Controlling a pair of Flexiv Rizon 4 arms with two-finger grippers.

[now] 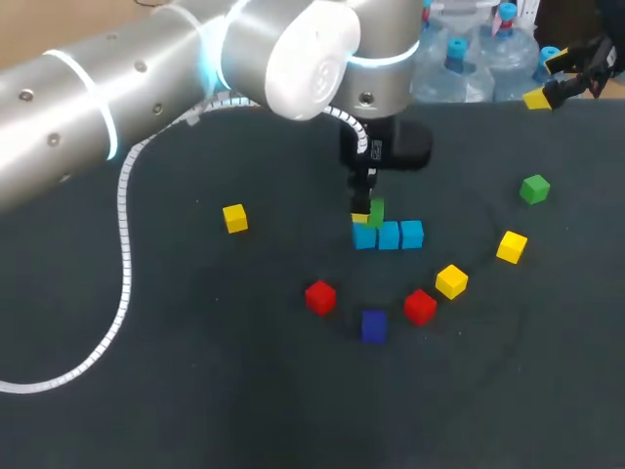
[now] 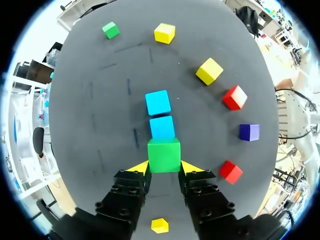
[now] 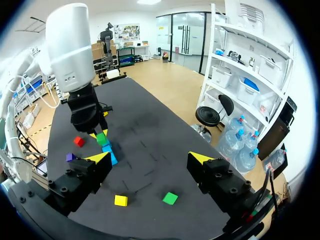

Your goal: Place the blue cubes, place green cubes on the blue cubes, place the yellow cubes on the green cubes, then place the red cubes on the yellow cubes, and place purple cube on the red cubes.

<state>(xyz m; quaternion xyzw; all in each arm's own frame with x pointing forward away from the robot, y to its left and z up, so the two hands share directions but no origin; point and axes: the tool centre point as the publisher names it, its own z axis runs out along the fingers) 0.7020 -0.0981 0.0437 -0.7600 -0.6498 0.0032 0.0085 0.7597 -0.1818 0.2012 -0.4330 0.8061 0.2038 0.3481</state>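
Left arm (image 1: 293,49) pointing straight down | left gripper (image 2: 165,168) clamped on green cube (image 2: 164,155) over blue cube (image 1: 364,237) | right gripper (image 3: 150,158) gaping, empty

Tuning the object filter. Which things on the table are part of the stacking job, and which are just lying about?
Job:
three light blue cubes; small green cube held by left gripper; second green cube, loose; three yellow cubes; two red cubes; one dark purple cube.

Lying about:
nothing.
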